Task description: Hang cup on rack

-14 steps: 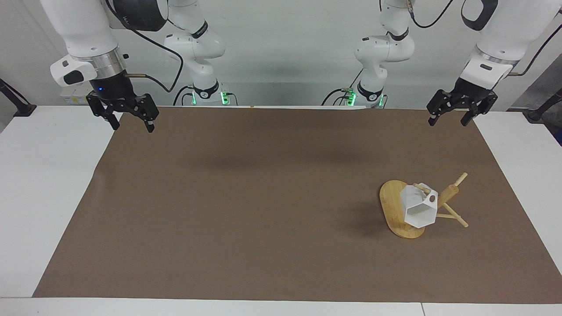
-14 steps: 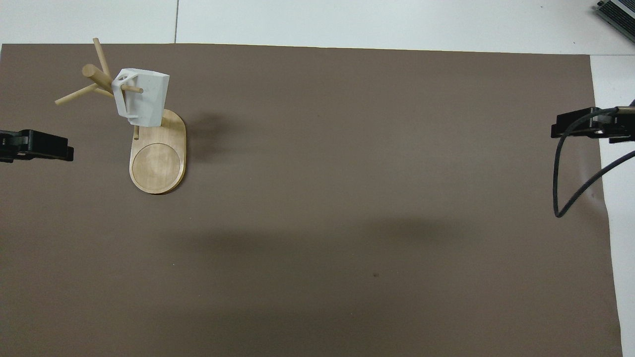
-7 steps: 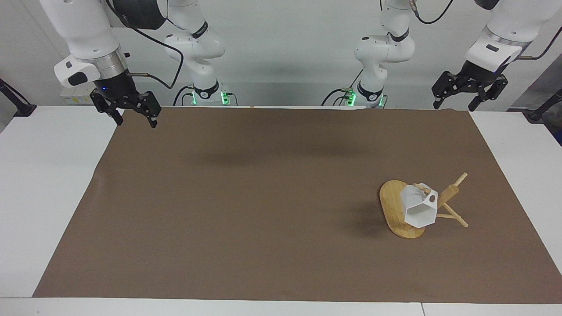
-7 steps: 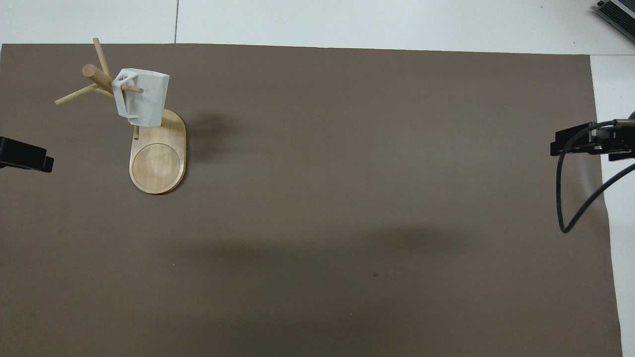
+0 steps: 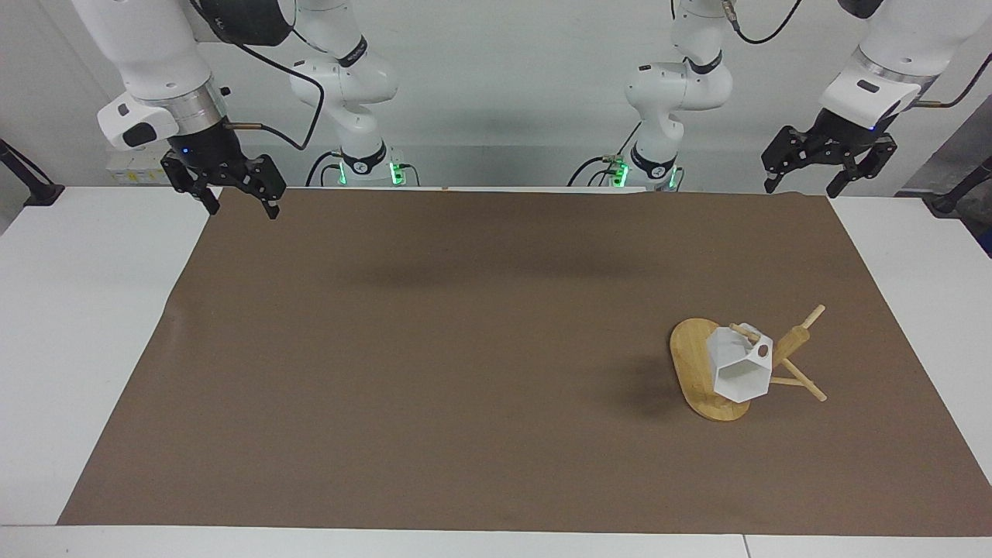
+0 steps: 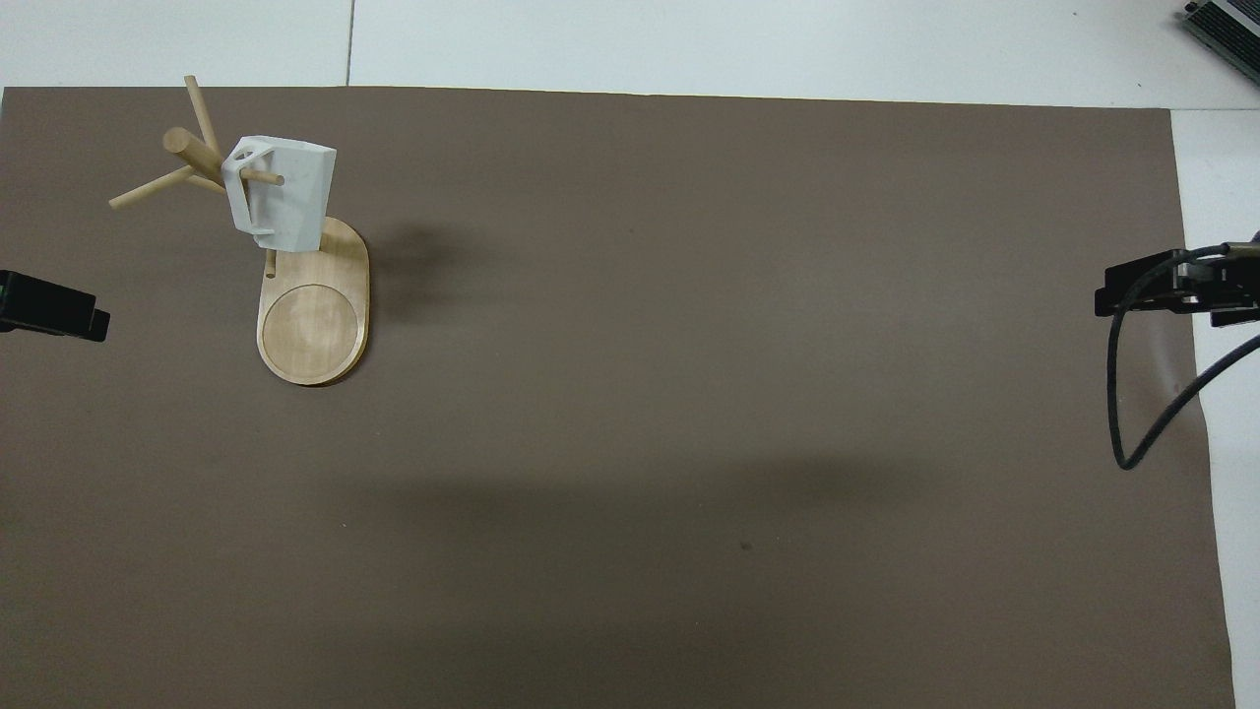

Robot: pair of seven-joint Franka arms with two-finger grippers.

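Note:
The white faceted cup [image 5: 741, 366] [image 6: 279, 194] hangs by its handle on a peg of the bamboo rack [image 5: 700, 372] [image 6: 313, 325], which stands on the brown mat toward the left arm's end of the table. My left gripper [image 5: 803, 179] is open, raised over the mat's corner by its base, well apart from the rack. Only its tip [image 6: 54, 310] shows in the overhead view. My right gripper [image 5: 241, 199] is open and empty, raised over the mat's corner at the other end, its tip [image 6: 1162, 286] at the overhead view's edge.
A brown mat [image 5: 465, 349] covers most of the white table [image 5: 85, 310]. A black cable [image 6: 1132, 394] loops down from the right arm over the mat's edge. Both arm bases [image 5: 364, 167] stand at the table's robot end.
The left gripper has risen a little; the right has barely moved. The cup and rack have not moved.

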